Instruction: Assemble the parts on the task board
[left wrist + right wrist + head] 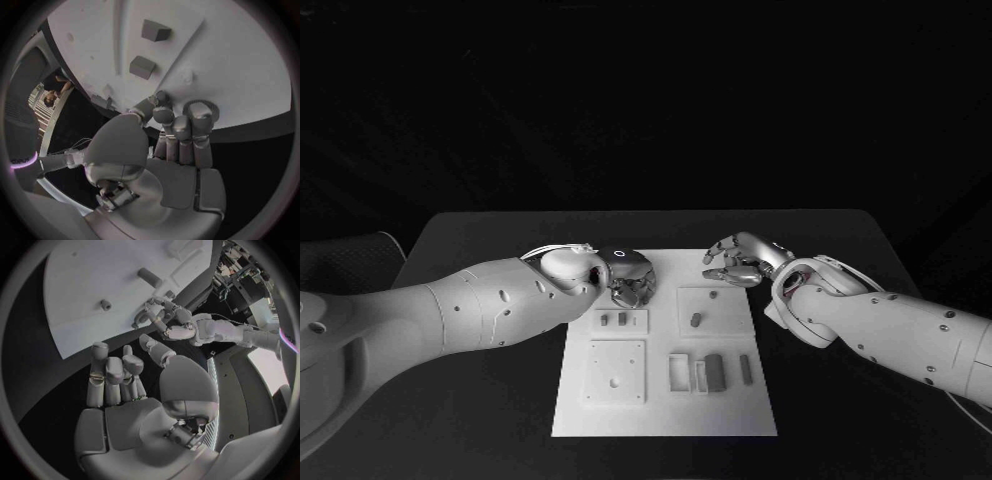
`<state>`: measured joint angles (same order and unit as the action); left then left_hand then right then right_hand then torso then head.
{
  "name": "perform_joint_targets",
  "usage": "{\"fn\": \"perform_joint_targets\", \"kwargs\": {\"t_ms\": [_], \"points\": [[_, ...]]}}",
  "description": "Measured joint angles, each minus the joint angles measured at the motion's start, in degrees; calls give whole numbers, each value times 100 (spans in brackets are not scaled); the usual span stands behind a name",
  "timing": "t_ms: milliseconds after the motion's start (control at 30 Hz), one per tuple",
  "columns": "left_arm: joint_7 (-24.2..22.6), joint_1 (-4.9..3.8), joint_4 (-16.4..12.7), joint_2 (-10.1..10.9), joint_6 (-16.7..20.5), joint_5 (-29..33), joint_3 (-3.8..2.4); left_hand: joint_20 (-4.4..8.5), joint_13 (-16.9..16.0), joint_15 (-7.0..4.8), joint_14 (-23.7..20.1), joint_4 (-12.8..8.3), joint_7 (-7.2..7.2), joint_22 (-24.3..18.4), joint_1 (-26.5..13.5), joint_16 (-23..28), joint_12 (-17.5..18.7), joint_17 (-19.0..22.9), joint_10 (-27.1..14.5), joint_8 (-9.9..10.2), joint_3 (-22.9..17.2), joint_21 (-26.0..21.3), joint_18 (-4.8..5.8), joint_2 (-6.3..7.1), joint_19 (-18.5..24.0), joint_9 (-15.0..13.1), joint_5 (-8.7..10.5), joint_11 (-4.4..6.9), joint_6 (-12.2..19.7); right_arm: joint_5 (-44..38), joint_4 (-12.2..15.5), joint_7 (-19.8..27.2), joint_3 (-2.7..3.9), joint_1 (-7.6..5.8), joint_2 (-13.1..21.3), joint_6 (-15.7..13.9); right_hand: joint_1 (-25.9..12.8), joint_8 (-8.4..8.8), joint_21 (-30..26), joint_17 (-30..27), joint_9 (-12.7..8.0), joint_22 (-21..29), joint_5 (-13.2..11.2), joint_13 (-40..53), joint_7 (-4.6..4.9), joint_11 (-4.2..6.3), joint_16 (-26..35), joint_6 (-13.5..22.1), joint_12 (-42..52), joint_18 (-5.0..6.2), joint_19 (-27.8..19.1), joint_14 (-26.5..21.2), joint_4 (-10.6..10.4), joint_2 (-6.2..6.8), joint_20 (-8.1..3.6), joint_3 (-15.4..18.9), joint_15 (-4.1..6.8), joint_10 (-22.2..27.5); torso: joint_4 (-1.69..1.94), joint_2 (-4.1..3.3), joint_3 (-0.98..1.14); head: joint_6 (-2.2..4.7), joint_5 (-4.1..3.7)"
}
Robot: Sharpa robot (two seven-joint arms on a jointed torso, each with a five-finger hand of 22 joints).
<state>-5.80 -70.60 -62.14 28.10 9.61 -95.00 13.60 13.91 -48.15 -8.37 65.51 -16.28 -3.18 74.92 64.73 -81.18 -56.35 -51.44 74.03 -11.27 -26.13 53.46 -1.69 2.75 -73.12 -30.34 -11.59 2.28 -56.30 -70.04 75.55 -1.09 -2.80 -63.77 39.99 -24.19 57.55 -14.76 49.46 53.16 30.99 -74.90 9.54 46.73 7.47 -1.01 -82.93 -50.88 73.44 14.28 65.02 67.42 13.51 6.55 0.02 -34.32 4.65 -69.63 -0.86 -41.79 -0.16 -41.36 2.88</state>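
The white task board lies in the middle of the table with several small grey parts on it. My left hand hovers over the board's far left area with its fingers curled down; in the left wrist view its thumb tip meets a fingertip just above the board, and I cannot tell if anything is pinched there. Two small blocks lie just nearer than that hand. My right hand hangs by the board's far right corner, fingers apart and holding nothing. A short peg and a cylinder stand near it.
A square plate with small holes sits on the board's near left. Beside it lie two open white trays and two bars. Black table surrounds the board on every side.
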Motion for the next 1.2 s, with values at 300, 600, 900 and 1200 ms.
{"fn": "perform_joint_targets", "kwargs": {"t_ms": [300, 600, 900, 1200], "points": [[-20, 2, -1, -11, 2, 1, 0, -1, 17, 1, 1, 6, 130, 0, 26, -25, -23, 6, 30, -111, -74, 31, 0, -98, -1, -5, 0, -11, -131, 0, -1, -2, 0, 0, -1, 1, 0, 0, 0, 0, 6, 0, 0, 0, -1, 0, 0, 0, 0, 0, 13, 0, 0, 0, -12, 0, 0, 0, -1, 0, 0, -4, -3], [-42, 4, -3, -3, 4, 3, -2, -2, 30, 1, 1, -9, 129, -1, 32, -26, -44, 11, 31, -137, -120, 47, 0, -139, 0, -33, 1, -10, -162, 0, -1, -3, 0, 0, -2, 2, 0, 0, 0, 0, 5, 0, 0, 0, -3, 0, 0, 0, 0, 0, 9, 0, -16, 0, -33, 16, 0, -1, -1, 0, 1, -4, -3], [-51, 5, -8, 21, 102, 14, 0, -3, 46, 2, 0, 6, 186, -1, 61, -50, -66, 24, 32, -213, -173, 79, 0, -167, 1, -71, 10, -9, -227, 0, -3, -4, 1, 0, 2, 2, 0, 0, 0, 0, 4, 0, 0, -1, 1, 1, 0, -21, 0, 0, 9, 0, -16, 0, -32, 16, 0, -1, -1, 0, 1, -4, -5], [-74, 6, -30, 51, 183, 129, -2, -12, 58, 2, -1, 6, 205, 3, 35, -50, -67, 30, 32, -242, -175, 79, 0, -191, 10, -82, 10, -8, -247, 0, -5, -5, 1, 0, 3, 2, 0, 0, 0, 0, 9, 0, 0, -1, 0, 1, 0, -22, 0, 0, 8, 0, -16, 0, -31, 16, 0, -1, -1, 0, 0, 0, -9]]}}
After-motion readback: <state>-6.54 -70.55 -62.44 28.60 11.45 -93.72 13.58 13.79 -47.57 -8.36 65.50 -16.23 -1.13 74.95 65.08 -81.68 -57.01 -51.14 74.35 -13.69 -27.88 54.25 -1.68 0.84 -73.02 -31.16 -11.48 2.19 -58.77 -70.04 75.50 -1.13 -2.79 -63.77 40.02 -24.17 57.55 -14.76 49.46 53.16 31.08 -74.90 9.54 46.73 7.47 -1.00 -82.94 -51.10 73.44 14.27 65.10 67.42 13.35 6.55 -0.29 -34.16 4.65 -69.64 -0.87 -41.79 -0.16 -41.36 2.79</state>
